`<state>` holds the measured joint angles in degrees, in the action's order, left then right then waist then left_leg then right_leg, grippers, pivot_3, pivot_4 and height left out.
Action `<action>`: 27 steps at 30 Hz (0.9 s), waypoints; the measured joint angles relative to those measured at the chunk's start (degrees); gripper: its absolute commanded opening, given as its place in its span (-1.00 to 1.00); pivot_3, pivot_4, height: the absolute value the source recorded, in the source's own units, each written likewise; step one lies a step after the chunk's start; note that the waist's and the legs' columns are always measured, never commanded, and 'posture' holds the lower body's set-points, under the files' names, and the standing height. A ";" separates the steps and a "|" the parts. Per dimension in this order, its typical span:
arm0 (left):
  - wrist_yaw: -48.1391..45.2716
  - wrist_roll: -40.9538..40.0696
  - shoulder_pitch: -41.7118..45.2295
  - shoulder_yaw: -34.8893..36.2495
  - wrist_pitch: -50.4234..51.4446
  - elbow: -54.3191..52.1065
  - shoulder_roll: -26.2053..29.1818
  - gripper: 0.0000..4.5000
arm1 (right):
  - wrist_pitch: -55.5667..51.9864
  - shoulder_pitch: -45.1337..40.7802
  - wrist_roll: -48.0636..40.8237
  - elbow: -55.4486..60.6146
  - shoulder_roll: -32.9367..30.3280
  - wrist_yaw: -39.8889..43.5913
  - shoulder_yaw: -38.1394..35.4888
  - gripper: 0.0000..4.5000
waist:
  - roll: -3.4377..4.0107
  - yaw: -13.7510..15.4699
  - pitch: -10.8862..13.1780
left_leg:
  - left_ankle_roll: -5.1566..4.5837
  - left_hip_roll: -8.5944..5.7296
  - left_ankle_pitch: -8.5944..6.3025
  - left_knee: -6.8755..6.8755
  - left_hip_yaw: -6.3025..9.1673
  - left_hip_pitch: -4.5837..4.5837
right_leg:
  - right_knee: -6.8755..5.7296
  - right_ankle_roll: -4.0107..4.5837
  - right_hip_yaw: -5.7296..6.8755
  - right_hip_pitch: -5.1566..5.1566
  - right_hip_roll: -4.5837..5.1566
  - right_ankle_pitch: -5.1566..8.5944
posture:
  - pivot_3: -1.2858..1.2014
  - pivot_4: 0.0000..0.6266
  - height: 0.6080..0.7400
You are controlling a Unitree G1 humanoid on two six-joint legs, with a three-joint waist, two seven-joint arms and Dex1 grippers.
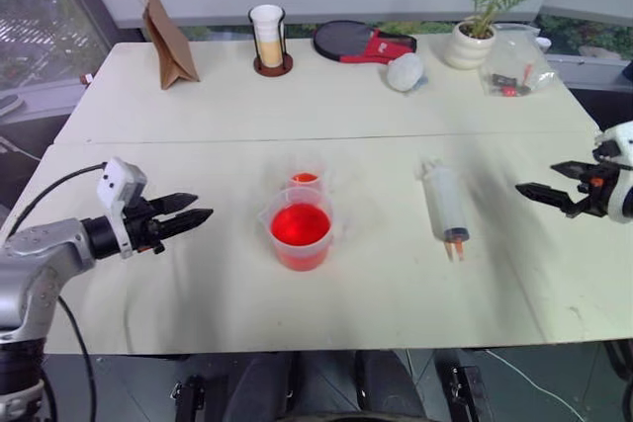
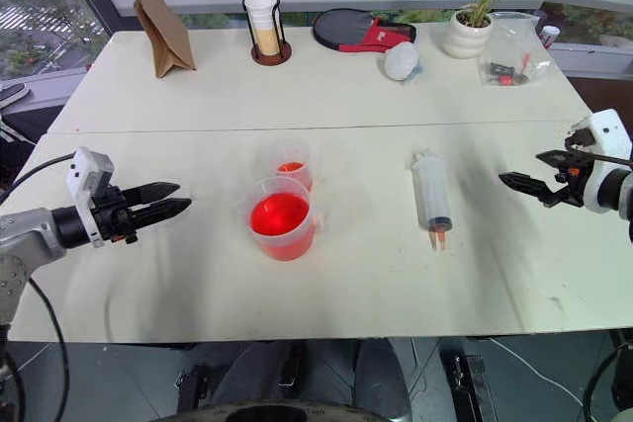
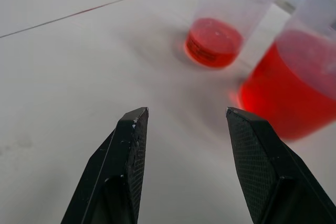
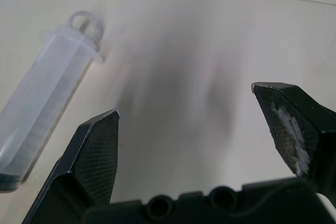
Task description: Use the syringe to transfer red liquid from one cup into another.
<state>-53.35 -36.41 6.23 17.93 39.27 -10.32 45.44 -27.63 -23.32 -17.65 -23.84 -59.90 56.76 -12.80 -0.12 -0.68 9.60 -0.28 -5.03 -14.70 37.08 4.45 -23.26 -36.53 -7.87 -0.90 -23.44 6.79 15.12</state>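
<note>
Both black two-finger grippers hover over the left and right sides of the white table [image 1: 198, 313], empty. Left gripper [image 1: 198, 211] has jaws parted with a clear gap between the fingers, aimed at the cups. Right gripper [image 1: 543, 191] is spread wide, pointing toward the syringe but well apart from it.

Large clear plastic syringe with orange-red nozzle tip [image 1: 443, 205] lies flat on the table, nozzle toward the robot, plunger ring away. Not yet picked up.

Wide clear plastic beaker with spout [image 1: 300, 227] sits at table centre, holding plenty of bright red-orange liquid [image 1: 300, 224]. Small narrow clear plastic cup [image 1: 305, 178] stands just behind it, nearly touching, with a little red at the bottom.

Risks as I see them:
- Round barrel on a flat table: an off-centre pinch likely rolls it or squirts it sideways.
- Cups sit tight together, so a left-arm reach could clip the small cup and tip it.
- Any beaker knock means a spill.
</note>
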 measured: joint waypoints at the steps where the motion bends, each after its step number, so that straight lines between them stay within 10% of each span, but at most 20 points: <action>1: 0.05 0.00 0.05 -0.05 0.02 0.08 -0.01 0.07 | 0.08 0.02 -0.01 0.00 0.07 0.01 0.00 0.98 | 0.00 0.00 0.00 | 0.00 0.00 0.00 0.00 0.00 0.00 | 0.00 0.00 0.00 0.00 0.00 0.00 | 0.03 -0.52 0.99; 27: -0.20 2.20 6.36 -1.52 -2.07 6.12 0.95 0.07 | -6.22 -11.56 1.21 -7.65 2.15 -4.76 1.36 0.98 | 0.05 -0.06 0.02 | 0.00 -0.03 0.00 -0.04 -0.01 -0.02 | 0.12 0.00 0.03 0.00 -0.01 0.00 | 0.03 -0.52 0.99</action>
<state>-53.55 -34.21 12.60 16.41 37.20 -4.20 46.39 -33.86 -34.88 -16.44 -31.50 -57.75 52.01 -11.44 -0.07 -0.75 9.63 -0.28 -5.05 -14.70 37.04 4.45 -23.28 -36.41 -7.87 -0.87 -23.43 6.78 15.12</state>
